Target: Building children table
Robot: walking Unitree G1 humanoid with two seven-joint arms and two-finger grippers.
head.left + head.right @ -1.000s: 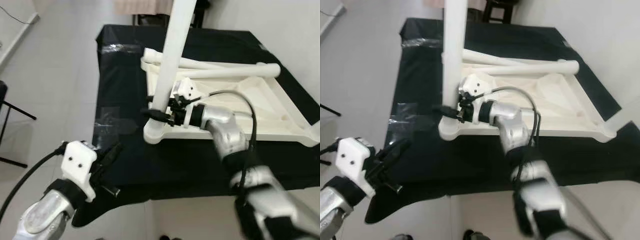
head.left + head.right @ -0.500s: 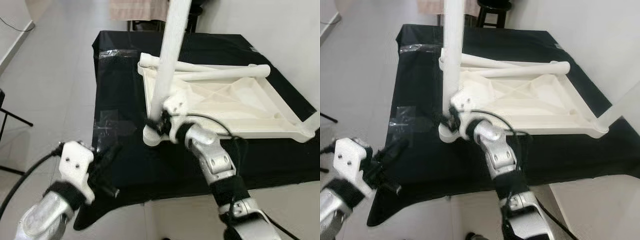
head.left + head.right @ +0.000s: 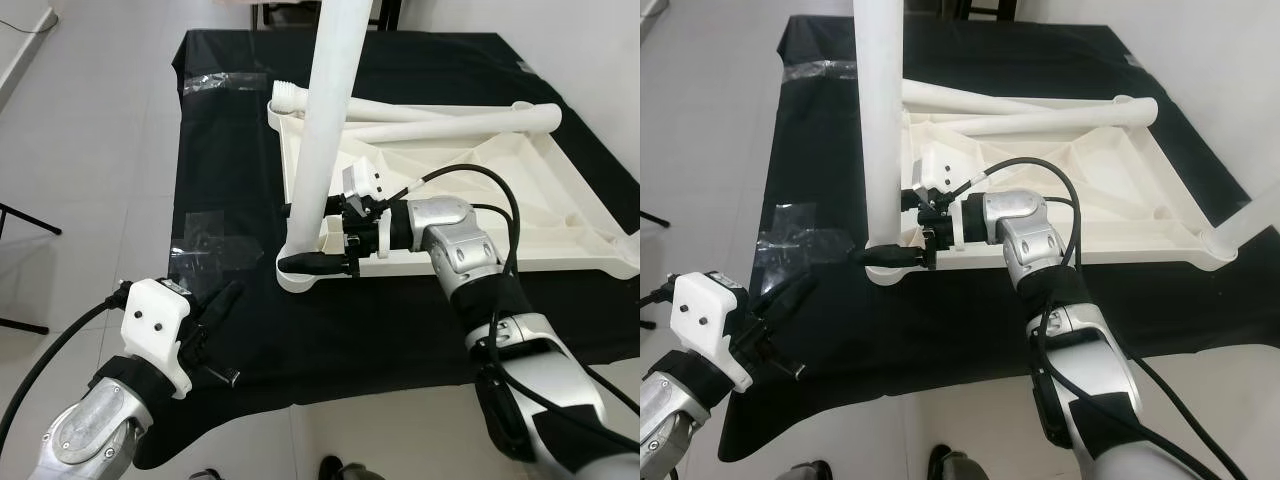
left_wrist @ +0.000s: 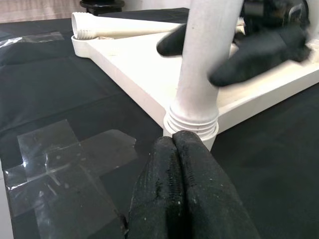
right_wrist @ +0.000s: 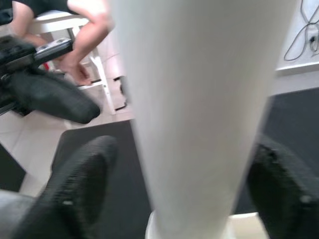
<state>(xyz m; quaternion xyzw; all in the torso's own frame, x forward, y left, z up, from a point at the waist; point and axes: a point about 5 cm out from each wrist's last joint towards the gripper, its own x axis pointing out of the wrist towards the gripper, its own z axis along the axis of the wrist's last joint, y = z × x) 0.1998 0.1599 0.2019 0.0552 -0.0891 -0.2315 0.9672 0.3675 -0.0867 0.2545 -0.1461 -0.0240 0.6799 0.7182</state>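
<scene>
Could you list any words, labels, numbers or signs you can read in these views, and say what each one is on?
None can be read: the white tabletop, the upright leg with the right gripper around its base, the loose legs, the black cloth, the clear tape and the left gripper all carry no print.

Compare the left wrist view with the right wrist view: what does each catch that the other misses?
Left wrist: the left gripper, shut and empty; the threaded base of the upright leg in the tabletop corner; clear tape on the black cloth. Right wrist: a person's arm in the background. Both: the upright leg, with the right gripper at it.
</scene>
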